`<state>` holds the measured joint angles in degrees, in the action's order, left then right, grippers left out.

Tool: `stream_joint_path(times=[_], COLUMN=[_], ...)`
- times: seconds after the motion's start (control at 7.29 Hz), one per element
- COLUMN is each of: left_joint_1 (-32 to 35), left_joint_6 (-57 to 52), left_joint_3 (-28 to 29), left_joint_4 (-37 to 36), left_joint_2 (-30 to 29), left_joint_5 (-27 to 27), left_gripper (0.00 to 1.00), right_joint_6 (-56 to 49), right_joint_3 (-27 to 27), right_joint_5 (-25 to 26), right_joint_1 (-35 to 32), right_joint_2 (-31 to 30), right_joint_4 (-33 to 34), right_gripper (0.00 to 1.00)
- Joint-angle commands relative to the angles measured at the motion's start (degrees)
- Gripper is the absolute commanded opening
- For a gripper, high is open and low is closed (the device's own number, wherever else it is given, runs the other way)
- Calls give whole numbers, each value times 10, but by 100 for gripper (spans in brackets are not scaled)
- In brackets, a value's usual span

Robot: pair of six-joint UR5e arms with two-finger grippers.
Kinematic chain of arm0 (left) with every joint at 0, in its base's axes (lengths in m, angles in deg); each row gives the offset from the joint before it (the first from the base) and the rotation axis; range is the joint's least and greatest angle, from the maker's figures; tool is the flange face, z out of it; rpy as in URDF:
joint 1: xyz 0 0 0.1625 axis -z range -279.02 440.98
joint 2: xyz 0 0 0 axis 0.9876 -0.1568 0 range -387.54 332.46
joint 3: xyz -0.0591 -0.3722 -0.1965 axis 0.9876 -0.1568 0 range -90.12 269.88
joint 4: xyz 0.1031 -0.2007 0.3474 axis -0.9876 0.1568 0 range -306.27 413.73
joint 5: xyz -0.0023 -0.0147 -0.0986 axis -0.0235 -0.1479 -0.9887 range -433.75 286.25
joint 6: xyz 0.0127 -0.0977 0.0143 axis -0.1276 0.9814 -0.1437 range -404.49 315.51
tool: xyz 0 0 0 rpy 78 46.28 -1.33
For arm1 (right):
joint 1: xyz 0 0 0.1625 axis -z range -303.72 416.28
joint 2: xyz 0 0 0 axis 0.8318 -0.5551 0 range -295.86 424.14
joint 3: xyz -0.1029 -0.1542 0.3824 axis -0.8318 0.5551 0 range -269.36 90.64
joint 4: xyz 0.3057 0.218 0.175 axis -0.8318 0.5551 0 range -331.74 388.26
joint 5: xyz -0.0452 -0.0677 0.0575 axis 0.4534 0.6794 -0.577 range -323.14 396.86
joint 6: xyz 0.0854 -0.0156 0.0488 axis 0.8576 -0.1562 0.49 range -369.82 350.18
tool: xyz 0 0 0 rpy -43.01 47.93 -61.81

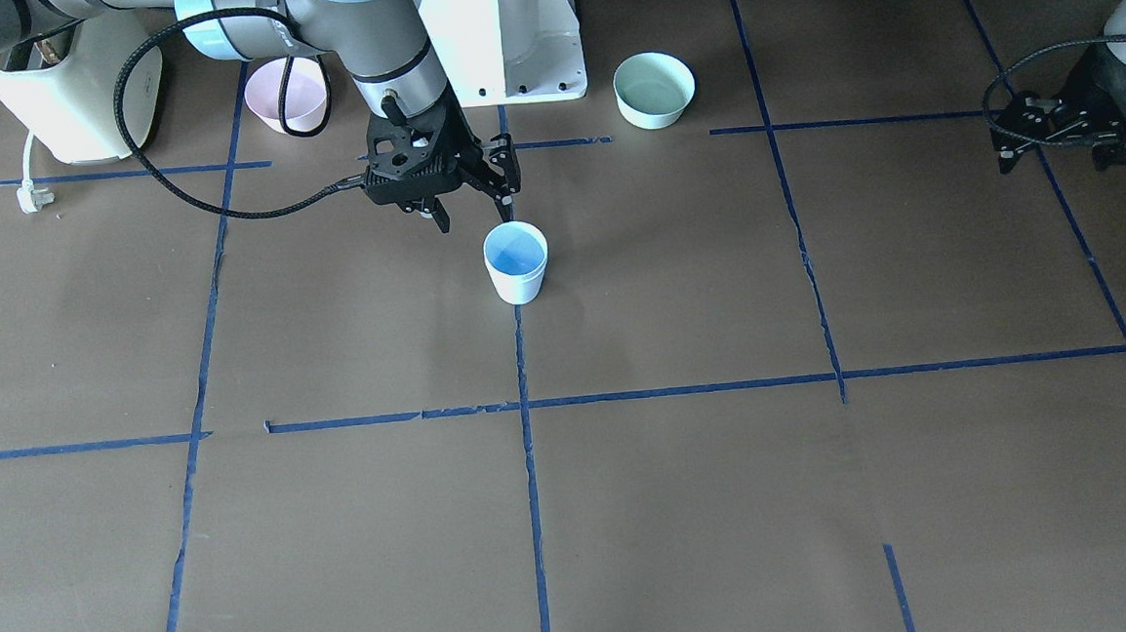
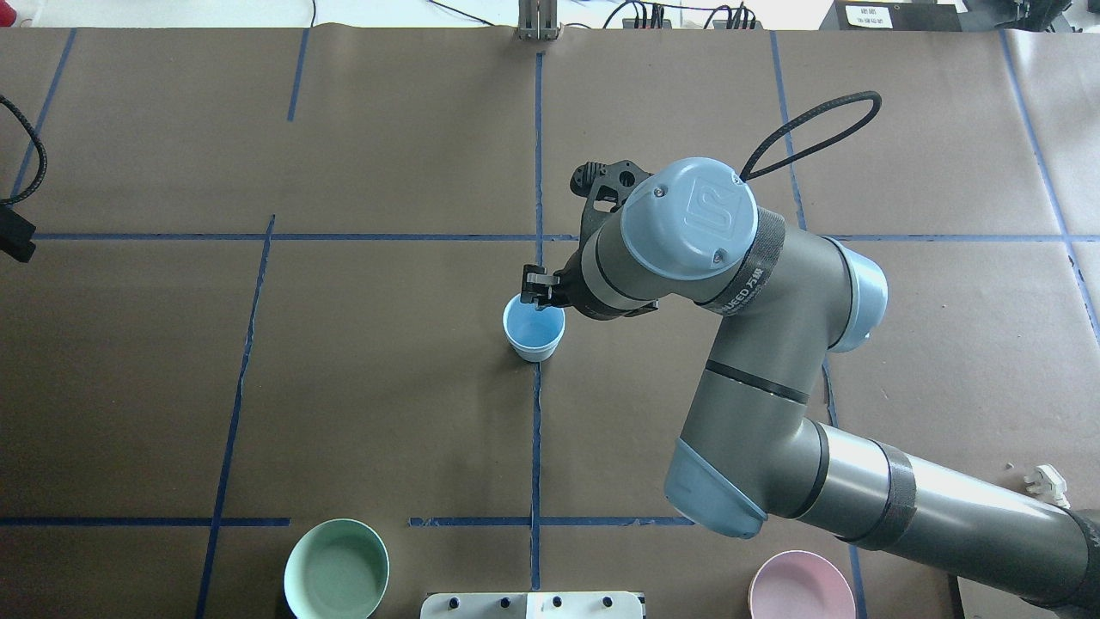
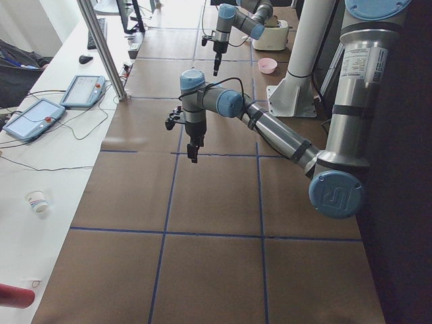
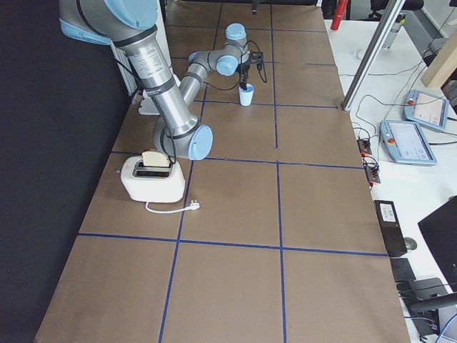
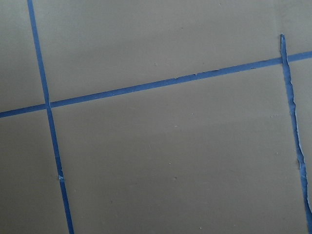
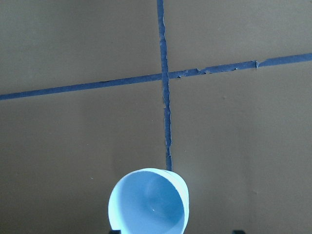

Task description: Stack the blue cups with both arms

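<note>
One pale blue cup (image 1: 516, 262) stands upright near the table's middle, on a blue tape line; it also shows in the overhead view (image 2: 534, 328) and the exterior right view (image 4: 246, 95). In the right wrist view the cup (image 6: 148, 204) shows a doubled rim on its right side; I cannot tell whether a second cup sits nested in it. No separate second cup is on the brown table. My right gripper (image 1: 475, 214) is open and empty, just above and behind the cup. My left gripper (image 1: 1052, 154) hangs open and empty far off to the side, above bare table.
A mint-green bowl (image 1: 654, 89) and a pink bowl (image 1: 285, 94) stand near the white pedestal (image 1: 506, 31). A cream toaster (image 1: 70, 87) with a loose plug (image 1: 28, 197) sits on the right arm's side. Blue tape lines cross the brown table.
</note>
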<state>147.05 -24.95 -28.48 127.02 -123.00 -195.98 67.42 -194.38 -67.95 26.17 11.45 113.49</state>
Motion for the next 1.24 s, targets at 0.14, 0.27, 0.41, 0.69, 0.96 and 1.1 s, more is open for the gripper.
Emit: stream_joint_path(times=[0.14, 0.27, 0.41, 0.69, 0.96, 1.1], left_joint_1=[38, 78, 125, 210, 246, 248], left_joint_6=[-58, -111, -178, -306, -340, -339], left_joint_3=[14, 36, 78, 171, 225, 231], left_joint_4=[0, -1, -1, -1, 10, 15], left_joint_2=[21, 23, 31, 30, 32, 36], left_joint_5=[-39, -62, -98, -115, -116, -116], left_gripper=[100, 100, 100, 100, 100, 100], right_joint_6=[-82, -159, -234, -421, -652, -726], right_joint_3=[-86, -114, -132, -121, -53, -14], right_joint_5=[-69, -92, -97, -192, -279, -283], right_joint_1=[-82, -123, -151, -273, -406, -445], right_joint_2=[-76, -105, -145, -232, -302, -324], right_joint_4=[74, 110, 116, 114, 113, 111], right_gripper=[100, 100, 100, 100, 100, 100])
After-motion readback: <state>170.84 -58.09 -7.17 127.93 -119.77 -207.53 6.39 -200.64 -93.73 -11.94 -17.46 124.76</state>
